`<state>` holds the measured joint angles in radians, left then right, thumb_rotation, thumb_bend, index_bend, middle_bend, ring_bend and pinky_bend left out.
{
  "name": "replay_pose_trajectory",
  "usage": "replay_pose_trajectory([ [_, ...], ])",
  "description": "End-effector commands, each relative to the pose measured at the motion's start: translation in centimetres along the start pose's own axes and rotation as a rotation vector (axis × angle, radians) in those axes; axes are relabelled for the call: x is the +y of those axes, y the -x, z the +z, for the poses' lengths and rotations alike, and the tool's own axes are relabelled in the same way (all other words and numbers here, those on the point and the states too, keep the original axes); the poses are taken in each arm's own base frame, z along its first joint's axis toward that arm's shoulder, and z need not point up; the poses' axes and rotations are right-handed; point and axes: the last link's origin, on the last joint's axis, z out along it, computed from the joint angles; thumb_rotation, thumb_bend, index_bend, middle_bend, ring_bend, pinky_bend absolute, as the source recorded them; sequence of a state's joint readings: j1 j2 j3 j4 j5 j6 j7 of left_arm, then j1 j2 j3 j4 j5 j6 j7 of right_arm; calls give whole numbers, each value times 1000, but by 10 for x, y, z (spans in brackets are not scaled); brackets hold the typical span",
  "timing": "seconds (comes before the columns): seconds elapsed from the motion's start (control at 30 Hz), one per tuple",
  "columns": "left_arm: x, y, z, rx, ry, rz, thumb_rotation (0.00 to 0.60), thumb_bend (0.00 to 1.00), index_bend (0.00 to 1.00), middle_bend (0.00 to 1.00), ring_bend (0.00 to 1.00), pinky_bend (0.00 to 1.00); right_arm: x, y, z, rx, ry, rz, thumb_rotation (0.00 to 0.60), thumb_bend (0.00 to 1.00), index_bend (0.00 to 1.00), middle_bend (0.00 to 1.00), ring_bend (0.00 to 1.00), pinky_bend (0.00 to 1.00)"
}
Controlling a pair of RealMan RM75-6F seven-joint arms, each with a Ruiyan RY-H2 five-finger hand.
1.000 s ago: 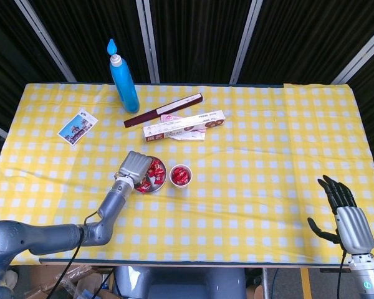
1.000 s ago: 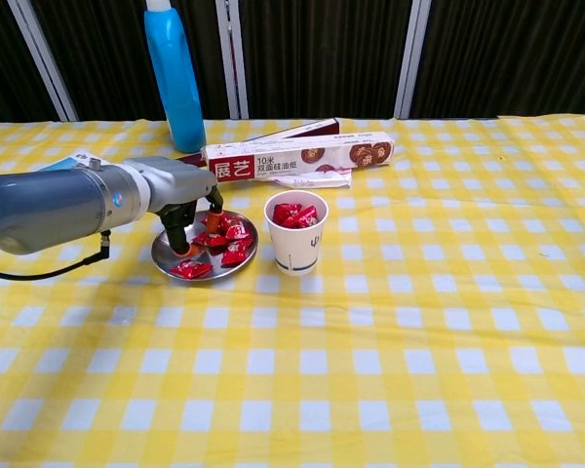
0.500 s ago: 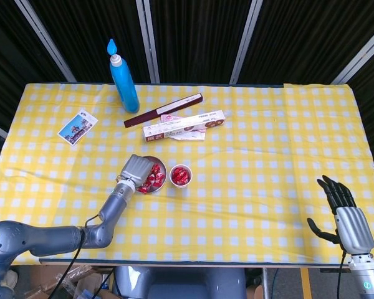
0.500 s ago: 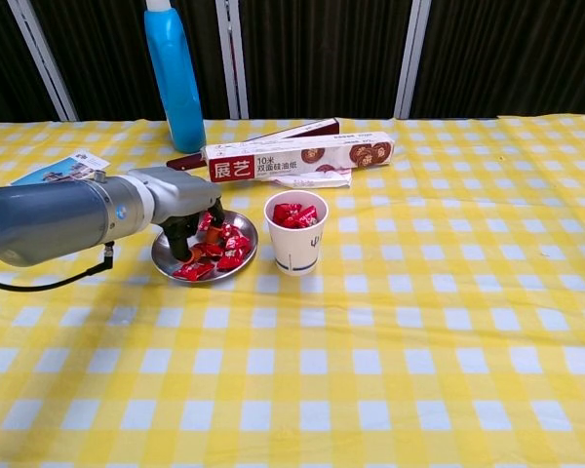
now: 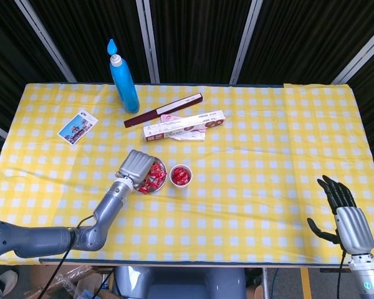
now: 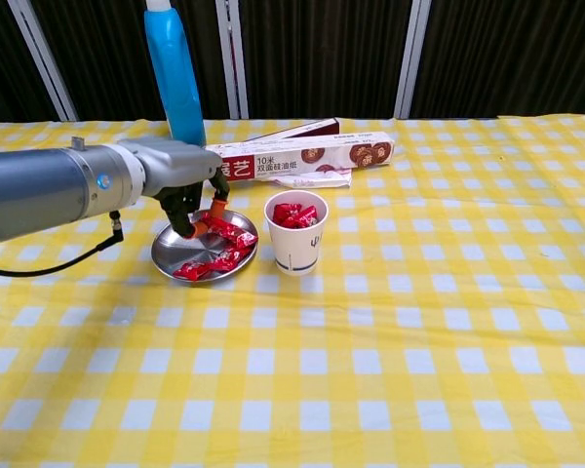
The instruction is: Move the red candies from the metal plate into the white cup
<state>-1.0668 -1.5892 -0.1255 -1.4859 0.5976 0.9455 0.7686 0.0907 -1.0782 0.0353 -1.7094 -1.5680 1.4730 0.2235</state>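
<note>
Red candies (image 6: 213, 261) lie heaped in the metal plate (image 6: 169, 253), left of centre in the chest view, and more of them fill the white cup (image 6: 297, 244) standing just beside the plate on the yellow checked desk (image 6: 448, 322). Above the plate's far edge, the left robot hand (image 6: 180, 180) pinches one red candy (image 6: 214, 221) between its fingertips, lifted a little off the pile. At the lower right of the head view, the right robot hand (image 5: 343, 208) holds nothing, its fingers spread apart, well away from the plate.
</note>
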Motion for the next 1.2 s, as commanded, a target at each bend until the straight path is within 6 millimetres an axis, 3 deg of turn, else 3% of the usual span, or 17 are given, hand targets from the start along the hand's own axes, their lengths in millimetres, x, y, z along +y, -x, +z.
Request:
replay_pose_trajectory([
  [0.03, -1, -24, -4, 64, 10, -35, 600, 510, 549, 952, 976, 1000, 0, 0, 0, 0, 0, 0, 600, 388, 0, 0, 0, 0],
  [0.27, 16, -52, -5, 124, 60, -77, 600, 509, 534, 951, 976, 1000, 0, 0, 0, 3, 0, -1, 600, 388, 0, 0, 0, 0],
  [0.57, 53, -45, 9, 102, 110, -56, 600, 500, 520, 950, 976, 1000, 0, -1, 0, 7, 2, 7, 600, 388, 0, 0, 0, 0],
  [0.73, 68, -38, 14, 84, 121, -43, 600, 436, 511, 947, 975, 1000, 0, -2, 1, 5, 0, 9, 600, 388, 0, 0, 0, 0],
  [0.93, 73, -35, 17, 77, 116, -41, 600, 309, 459, 938, 973, 1000, 0, -2, 1, 4, -4, 13, 600, 388, 0, 0, 0, 0],
  [1.2, 67, -43, 10, 108, 116, -95, 600, 295, 382, 931, 970, 1000, 0, -2, 0, 6, -5, 11, 600, 388, 0, 0, 0, 0],
])
